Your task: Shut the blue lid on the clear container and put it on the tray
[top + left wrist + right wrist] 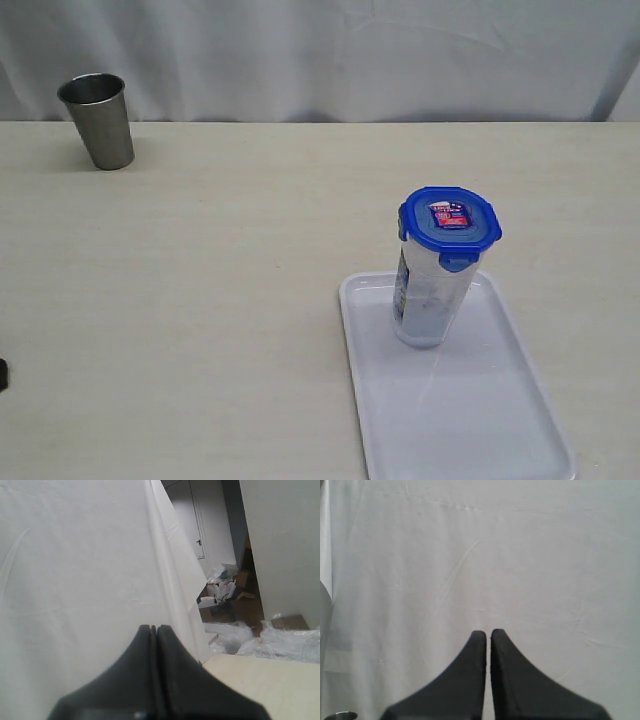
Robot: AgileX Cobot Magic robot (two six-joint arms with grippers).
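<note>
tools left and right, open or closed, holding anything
left tool: closed, holding nothing
right tool: closed, holding nothing

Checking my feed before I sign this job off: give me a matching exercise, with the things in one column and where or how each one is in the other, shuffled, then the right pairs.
Things:
1. blue lid
2. clear container
3. steel cup
4. left gripper

Places or states:
A. shut, holding nothing
B. standing upright on the white tray
C. far left of the exterior view, near the curtain
D. sitting on top of the clear container

Pairs: 1-D, 2-B, 3-C, 4-A
</note>
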